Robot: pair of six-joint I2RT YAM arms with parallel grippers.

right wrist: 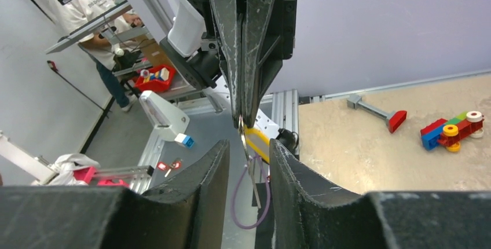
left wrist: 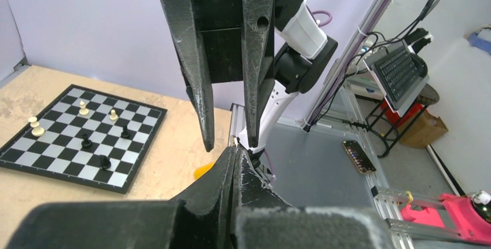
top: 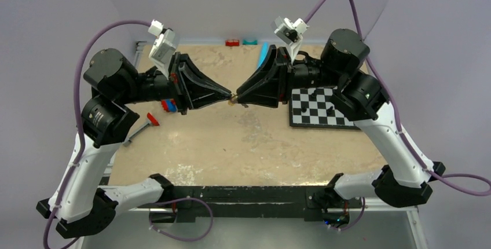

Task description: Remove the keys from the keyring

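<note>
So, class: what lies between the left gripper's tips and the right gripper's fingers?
The keyring with a yellow key, hanging from the shut left gripper into the gap of the open right gripper. The right wrist view shows it clearest.

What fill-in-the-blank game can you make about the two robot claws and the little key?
1. The left claw is squeezed ____ on the keyring.
2. The key dangling under it has a ____ plastic head.
3. The right claw faces it with its jaws ____.
Missing words: shut; yellow; open.
</note>
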